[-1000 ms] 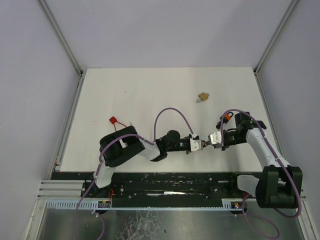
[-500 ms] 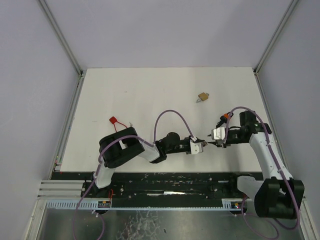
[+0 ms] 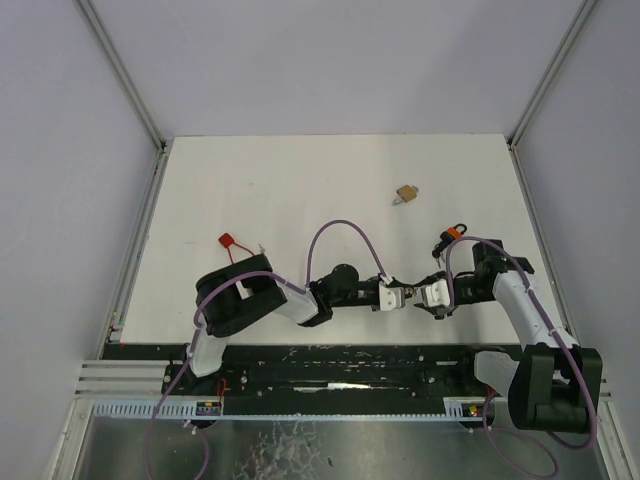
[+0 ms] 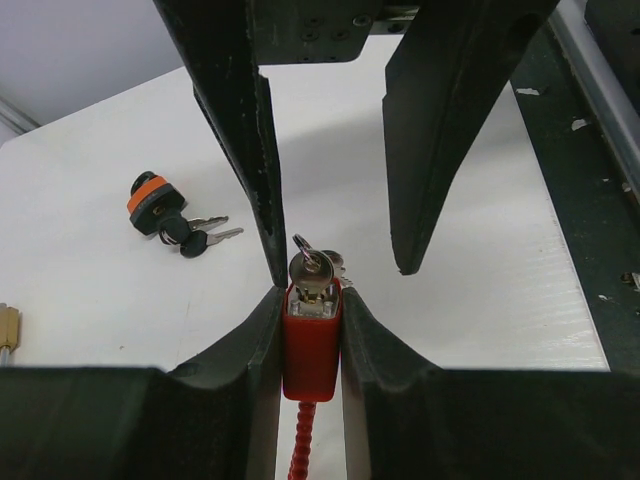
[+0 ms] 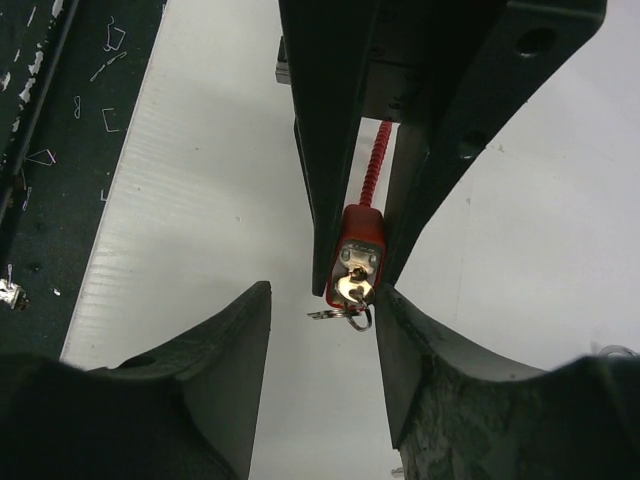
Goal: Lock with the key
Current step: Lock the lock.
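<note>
My left gripper [image 3: 395, 294] is shut on a red padlock [image 4: 311, 335] with a red cable shackle [image 4: 297, 455] and holds it well above the table. A silver key [image 4: 311, 268] sits in its keyhole, with a ring and second key hanging from it [image 5: 345, 316]. My right gripper [image 3: 428, 297] faces the lock end-on, jaws open. In the right wrist view the key [image 5: 352, 288] lies between its fingertips, close to the right finger [image 5: 440, 380], and the left finger [image 5: 200, 390] stands well apart. The right gripper [image 5: 323, 296] holds nothing.
An orange-and-black lock with keys [image 3: 453, 234] lies just behind the right gripper, also in the left wrist view [image 4: 150, 200]. A brass padlock [image 3: 405, 194] lies farther back. A small red item [image 3: 227, 241] lies at the left. The table's dark front rail [image 3: 330, 360] is close by.
The right gripper drew back from the lock, swung toward the near edge, and now stands open around the key. The left gripper with the lock shifted slightly nearer.
</note>
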